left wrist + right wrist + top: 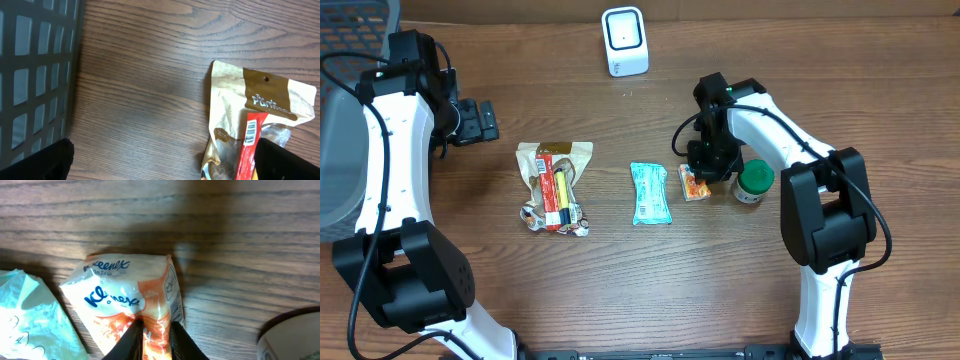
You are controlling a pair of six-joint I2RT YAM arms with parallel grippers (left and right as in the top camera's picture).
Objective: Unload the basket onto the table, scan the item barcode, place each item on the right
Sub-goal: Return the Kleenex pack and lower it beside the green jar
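Observation:
An orange and white Kleenex tissue pack lies in the middle right of the table. My right gripper comes down on it from behind. In the right wrist view the gripper is shut on the pack, pinching a ridge of its wrapper between the two dark fingers; small printed marks show along the pack's right edge. The white scanner stands at the back centre. My left gripper is at the far left, open, and in its wrist view holds nothing.
A teal packet lies just left of the tissue pack, and a green-lidded jar stands just right of it. A tan pouch with red and yellow items lies centre left. A grey basket fills the left edge.

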